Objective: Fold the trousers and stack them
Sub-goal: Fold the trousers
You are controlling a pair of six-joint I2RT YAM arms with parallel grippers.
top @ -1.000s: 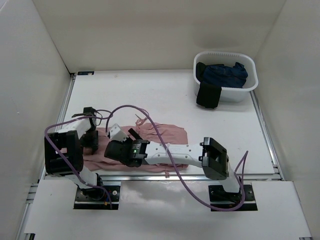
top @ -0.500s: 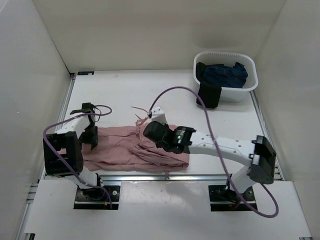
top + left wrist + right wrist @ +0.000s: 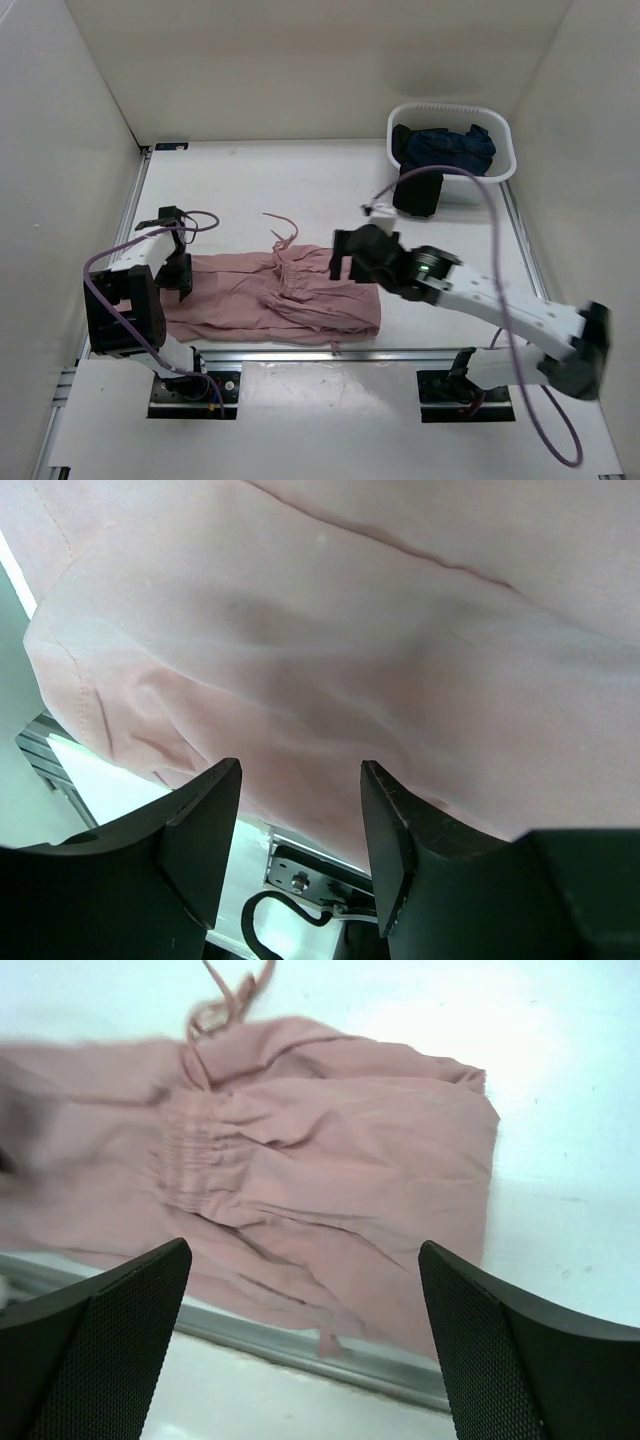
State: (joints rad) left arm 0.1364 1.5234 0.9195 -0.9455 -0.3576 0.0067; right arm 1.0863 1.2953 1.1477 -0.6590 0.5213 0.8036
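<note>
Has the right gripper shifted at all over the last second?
Yes. The right gripper has swung rightwards, from the left half of the pink trousers to their right end, nearer the white basket.

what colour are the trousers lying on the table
Dusty pink, plain with no pattern; the trousers show best in the right wrist view.

No readable text or labels.
</note>
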